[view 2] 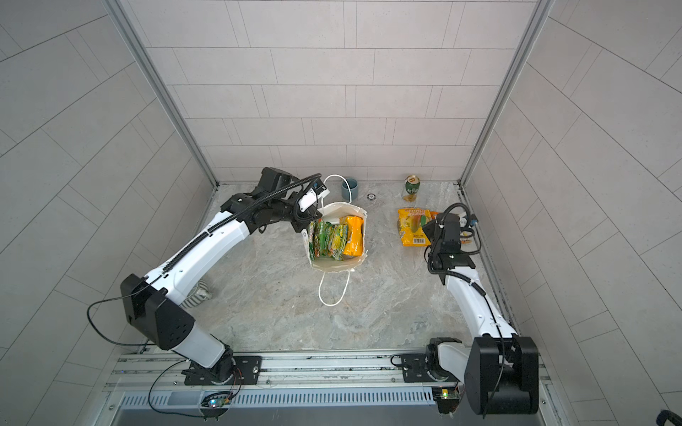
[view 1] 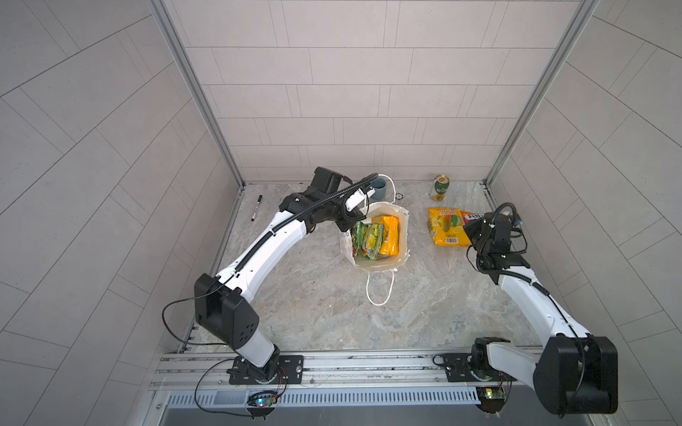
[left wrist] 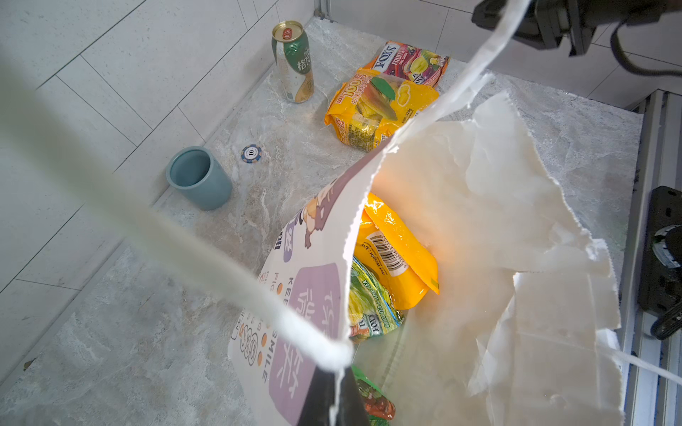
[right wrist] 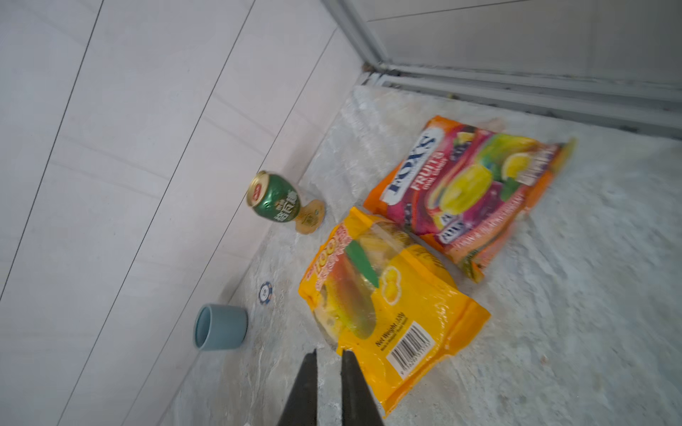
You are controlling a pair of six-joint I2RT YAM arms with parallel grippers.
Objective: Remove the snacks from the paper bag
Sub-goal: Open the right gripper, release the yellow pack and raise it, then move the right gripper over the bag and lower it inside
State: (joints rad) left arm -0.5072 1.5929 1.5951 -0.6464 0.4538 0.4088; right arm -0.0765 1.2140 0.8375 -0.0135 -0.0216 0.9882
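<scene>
Marble table (view 1: 424, 295): left jaws pinch the paper bag (left wrist: 313, 287); only the right wrist view shows right jaws slightly open, empty.

paper bag (left wrist: 308, 291): white, purple blocks, cartoon print. In bag: yellow-orange packet (view 1: 391, 236), green-yellow packets (view 1: 365, 241). On table (view 1: 313, 313), grey-beige marbled: yellow packet (right wrist: 391, 313) with black barcode, pink-orange FOX'S packet (right wrist: 472, 188). can (right wrist: 278, 201) green-gold, cup (right wrist: 221, 328) blue-grey, chip (left wrist: 251, 153) blue-white. walls (view 1: 350, 92) light grey tile.

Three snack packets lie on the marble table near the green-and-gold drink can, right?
Not three, two: a yellow crinkly plastic packet and a pink-orange one lie on the marble table near the green-and-gold drink can; the right wrist view shows it.
</scene>
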